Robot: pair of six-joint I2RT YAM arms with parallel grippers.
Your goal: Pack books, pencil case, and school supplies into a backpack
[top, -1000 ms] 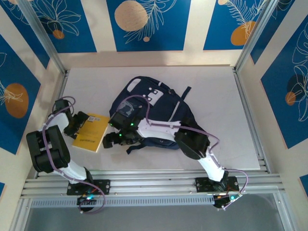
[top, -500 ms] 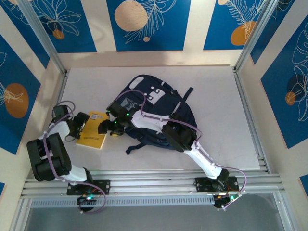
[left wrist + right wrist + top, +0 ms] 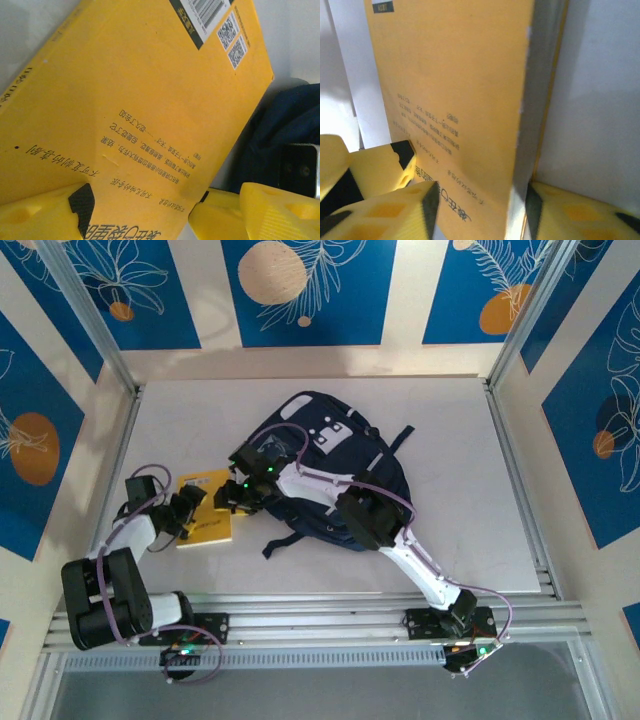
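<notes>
Left gripper point(image 3: 142, 206) and right gripper point(image 3: 480, 195) straddle the yellow book point(image 3: 140, 75); clamped or not, unclear.

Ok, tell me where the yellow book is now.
In the top view, the yellow book is just left of the navy backpack, between the left claw and the right claw.

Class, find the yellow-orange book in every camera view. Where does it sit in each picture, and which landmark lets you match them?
Top external: the yellow-orange book lies left of centre, just left of the navy backpack.
Left wrist: the book covers most of the frame, with its barcode at the top and the backpack at the right edge.
Right wrist: the book runs top to bottom, left of centre.
Shared landmark: the block of small print on its cover, also in the right wrist view.
</notes>
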